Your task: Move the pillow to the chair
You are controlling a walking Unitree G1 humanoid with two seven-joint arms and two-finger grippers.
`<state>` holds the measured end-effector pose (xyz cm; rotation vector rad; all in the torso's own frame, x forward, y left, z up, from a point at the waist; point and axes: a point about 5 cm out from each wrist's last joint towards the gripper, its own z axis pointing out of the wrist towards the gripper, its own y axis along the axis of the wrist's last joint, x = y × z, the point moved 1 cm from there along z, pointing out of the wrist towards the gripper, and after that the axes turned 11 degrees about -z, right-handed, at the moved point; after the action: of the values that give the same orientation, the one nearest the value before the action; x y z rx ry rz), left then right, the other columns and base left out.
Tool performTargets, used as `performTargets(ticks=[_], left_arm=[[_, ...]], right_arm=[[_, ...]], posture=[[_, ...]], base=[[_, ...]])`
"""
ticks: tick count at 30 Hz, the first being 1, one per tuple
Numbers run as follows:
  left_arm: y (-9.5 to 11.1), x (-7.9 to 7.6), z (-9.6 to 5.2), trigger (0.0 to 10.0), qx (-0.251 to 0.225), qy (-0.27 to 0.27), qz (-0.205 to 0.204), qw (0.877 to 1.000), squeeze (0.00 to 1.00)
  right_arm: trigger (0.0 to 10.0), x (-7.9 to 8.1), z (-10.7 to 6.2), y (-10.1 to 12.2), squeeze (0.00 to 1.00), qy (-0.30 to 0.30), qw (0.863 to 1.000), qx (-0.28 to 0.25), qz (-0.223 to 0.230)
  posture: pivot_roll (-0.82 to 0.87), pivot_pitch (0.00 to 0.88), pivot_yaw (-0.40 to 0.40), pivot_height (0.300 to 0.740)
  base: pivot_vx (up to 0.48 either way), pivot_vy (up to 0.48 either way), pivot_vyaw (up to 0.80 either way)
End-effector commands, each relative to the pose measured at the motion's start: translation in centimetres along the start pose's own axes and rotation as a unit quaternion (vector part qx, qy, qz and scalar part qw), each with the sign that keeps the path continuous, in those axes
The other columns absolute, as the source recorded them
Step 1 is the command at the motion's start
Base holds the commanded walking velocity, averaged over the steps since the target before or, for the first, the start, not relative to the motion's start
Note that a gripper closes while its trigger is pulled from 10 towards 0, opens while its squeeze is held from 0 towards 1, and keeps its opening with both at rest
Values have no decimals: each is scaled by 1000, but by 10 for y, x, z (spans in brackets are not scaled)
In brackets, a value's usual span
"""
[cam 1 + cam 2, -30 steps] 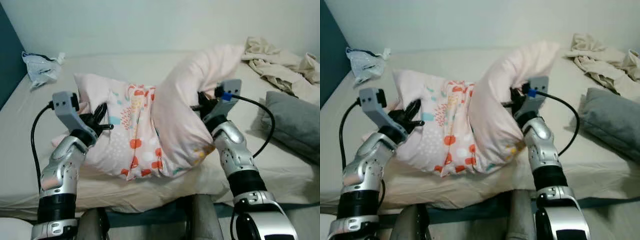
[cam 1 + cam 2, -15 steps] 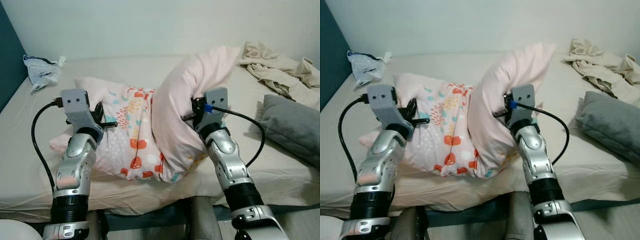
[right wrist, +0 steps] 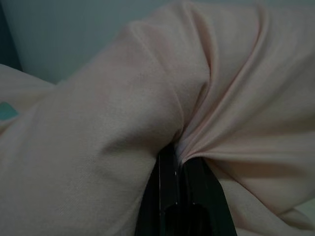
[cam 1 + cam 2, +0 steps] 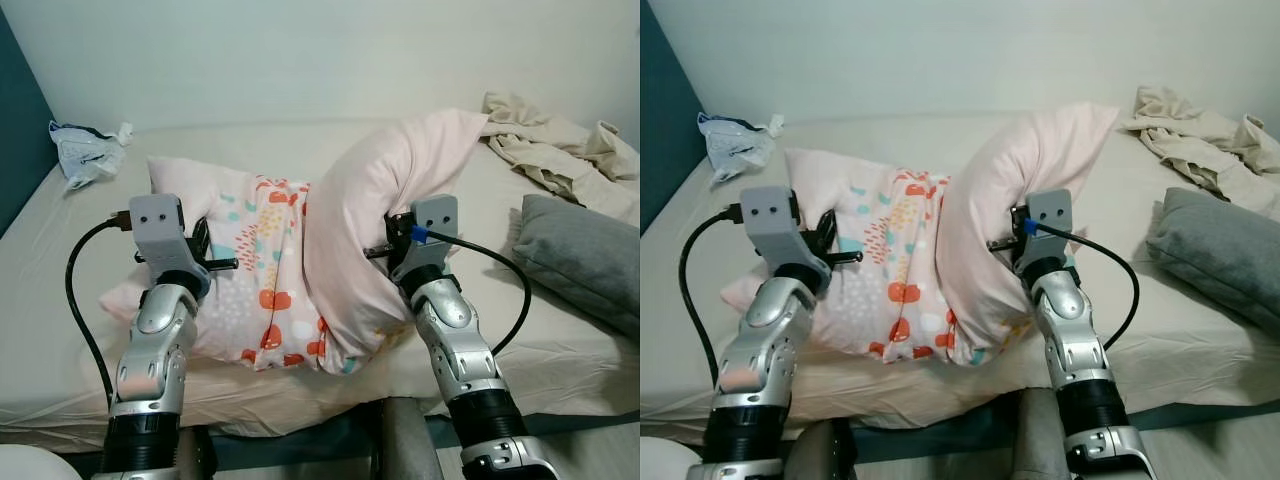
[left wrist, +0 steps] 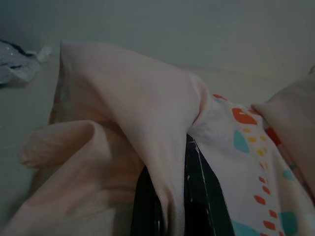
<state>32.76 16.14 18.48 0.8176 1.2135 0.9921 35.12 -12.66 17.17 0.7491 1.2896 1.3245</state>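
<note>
Pinching the pillow (image 4: pixel 300 270) on the bed (image 4: pixel 560 340), my left end effector (image 4: pixel 205 262) and right end effector (image 4: pixel 385 245) each clamp a fold of its case; soft, light and floppy (it sags between them), it wants deeper bites.

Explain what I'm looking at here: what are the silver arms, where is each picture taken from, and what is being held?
These are a humanoid robot's two arms. The two wide pictures come from its head, looking down at a bed. The two dark close-ups look along each wrist's black fingers. The left gripper and right gripper each have jaws shut on fabric of the pink patterned pillow, which is folded upward. Also on the bed: a grey pillow, crumpled beige cloth, and a crumpled white bag.
</note>
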Motion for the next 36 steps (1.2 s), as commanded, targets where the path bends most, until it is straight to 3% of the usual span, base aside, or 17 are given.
performTargets(ticks=[1, 7, 19, 36], left_arm=[[4, -17, -2, 10000, -17, -40, -12, 999, 0], [5, -24, -6, 10000, -23, -68, -7, 997, 0], [1, -23, -8, 10000, -19, -71, 26, 997, 0], [1, -16, -11, 10000, -18, -51, 24, 998, 0]], right_arm=[[10000, 17, -1, -3, 0, 30, 999, 8, 9], [10000, 20, -2, -4, 0, 34, 999, 15, 11], [10000, 21, -1, -3, 0, 36, 999, 17, 12], [10000, 22, -2, -2, 0, 45, 999, 20, 12]], posture=[[10, 28, -6, 533], [16, 33, -6, 563], [18, 45, -12, 613], [23, 55, -21, 683]], base=[[0, 0, 0], [0, 0, 0], [0, 0, 0], [0, 0, 0]])
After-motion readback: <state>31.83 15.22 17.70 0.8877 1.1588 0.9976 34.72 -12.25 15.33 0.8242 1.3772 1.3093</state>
